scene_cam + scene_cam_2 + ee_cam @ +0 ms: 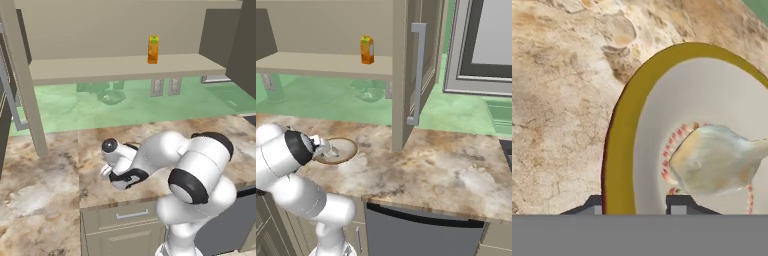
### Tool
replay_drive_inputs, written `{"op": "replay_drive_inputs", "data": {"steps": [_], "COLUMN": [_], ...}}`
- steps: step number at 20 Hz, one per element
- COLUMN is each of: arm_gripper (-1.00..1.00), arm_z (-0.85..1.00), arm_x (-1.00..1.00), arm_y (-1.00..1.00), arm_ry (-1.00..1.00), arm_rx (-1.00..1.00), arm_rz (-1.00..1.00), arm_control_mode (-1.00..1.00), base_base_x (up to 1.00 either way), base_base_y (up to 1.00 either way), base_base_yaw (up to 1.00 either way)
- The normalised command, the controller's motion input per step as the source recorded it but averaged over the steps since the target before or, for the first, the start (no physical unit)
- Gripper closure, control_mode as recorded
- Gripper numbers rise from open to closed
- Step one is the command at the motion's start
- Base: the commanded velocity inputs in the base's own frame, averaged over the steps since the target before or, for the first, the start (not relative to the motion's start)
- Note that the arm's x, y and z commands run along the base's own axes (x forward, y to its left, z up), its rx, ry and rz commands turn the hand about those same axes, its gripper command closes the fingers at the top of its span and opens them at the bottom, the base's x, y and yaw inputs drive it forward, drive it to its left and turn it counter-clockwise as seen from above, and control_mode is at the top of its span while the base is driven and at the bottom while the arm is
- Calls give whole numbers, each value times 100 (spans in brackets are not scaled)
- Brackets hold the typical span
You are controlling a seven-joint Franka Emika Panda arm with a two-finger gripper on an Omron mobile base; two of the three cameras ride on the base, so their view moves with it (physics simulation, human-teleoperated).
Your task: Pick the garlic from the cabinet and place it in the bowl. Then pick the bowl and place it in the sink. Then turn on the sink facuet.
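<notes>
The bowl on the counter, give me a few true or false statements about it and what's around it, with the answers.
1. The garlic lies inside the bowl. True.
2. The bowl sits in the sink. False: it rests on the marbled counter.
3. The tool has one finger on each side of the bowl's rim. True, as the hand view shows.
4. The orange carton lies in the bowl too. False: it stands upright on the cabinet shelf.
5. The bowl's inside is dark brown. False: it is cream-white, with a tan rim.
</notes>
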Motion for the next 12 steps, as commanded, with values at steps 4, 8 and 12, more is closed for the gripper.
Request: {"op": "replay_drive_inputs", "data": {"steps": [4, 8, 12], "arm_gripper": [100, 100, 100], "arm_z": [67, 78, 94], "arm_x": [-40, -59, -63], "arm_y": [-5, -15, -26], "arm_ry": [0, 0, -1], "arm_rx": [0, -4, -12], "arm_rz": [7, 8, 9], "arm_control_mode": [-100, -100, -100], "base_base_x": [0, 0, 0], "base_base_y": [0, 0, 0], "base_base_yaw": [0, 0, 0]}}
